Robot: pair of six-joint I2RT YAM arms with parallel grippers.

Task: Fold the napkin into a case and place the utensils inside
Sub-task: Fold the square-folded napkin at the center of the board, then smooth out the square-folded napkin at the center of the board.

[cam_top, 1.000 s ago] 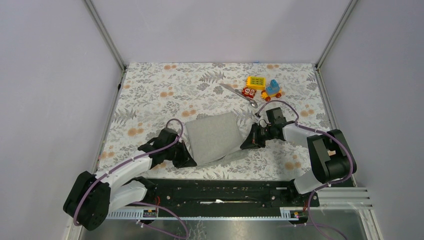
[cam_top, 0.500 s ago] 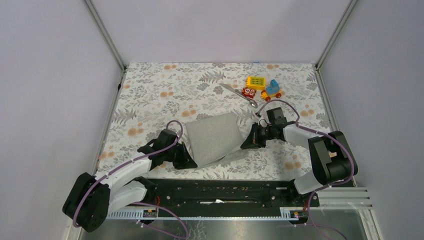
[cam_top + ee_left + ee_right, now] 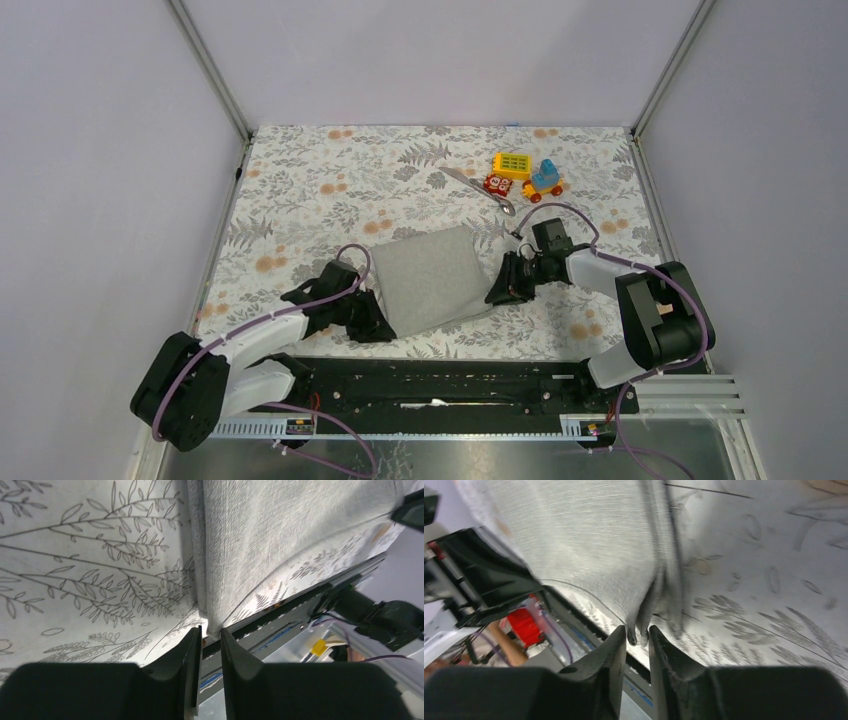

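The folded napkin (image 3: 430, 278) lies between left gripper (image 3: 211, 636) and right gripper (image 3: 638, 634), both narrowly parted at its near corners; cloth snagging a fingertip could pull the fold open.

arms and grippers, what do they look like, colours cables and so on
Both the left arm and right arm have white link shells between bulky black joint housings. A purple cable loops along each one. The left gripper and right gripper have two matte black fingers tapering to blunt tips.
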